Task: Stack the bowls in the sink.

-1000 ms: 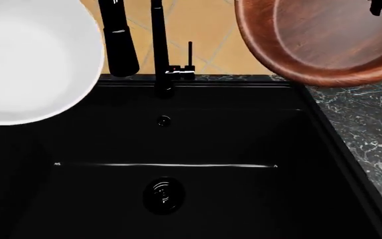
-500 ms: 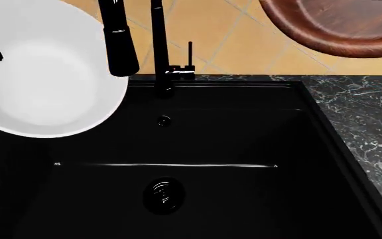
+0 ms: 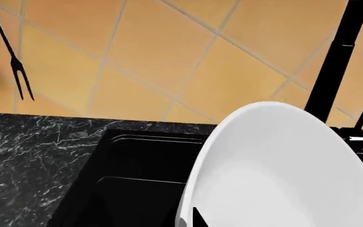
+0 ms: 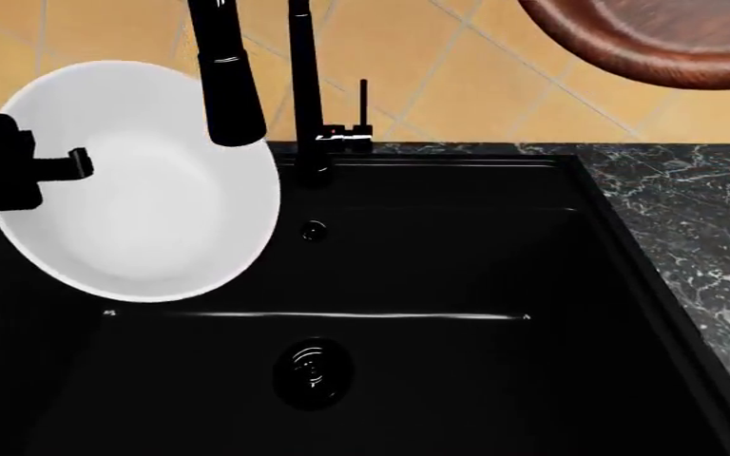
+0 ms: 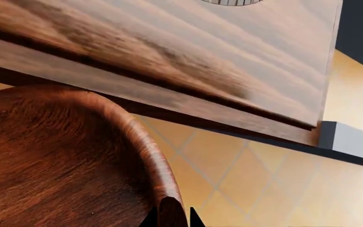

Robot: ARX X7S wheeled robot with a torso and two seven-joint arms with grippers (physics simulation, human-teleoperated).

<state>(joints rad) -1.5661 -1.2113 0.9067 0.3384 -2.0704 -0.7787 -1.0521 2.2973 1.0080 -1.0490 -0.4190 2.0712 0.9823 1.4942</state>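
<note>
over sink (image 4: 619, 247), left claw (image 4: 71, 163) (rim-clamped) holds white bowl (image 4: 149, 209).

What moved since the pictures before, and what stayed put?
The white bowl, held at its rim by the left gripper, came rightward and down over the sink, in front of the faucet. The wooden bowl rose up and away, almost out of the head view. Sink and faucet stayed put.
</note>
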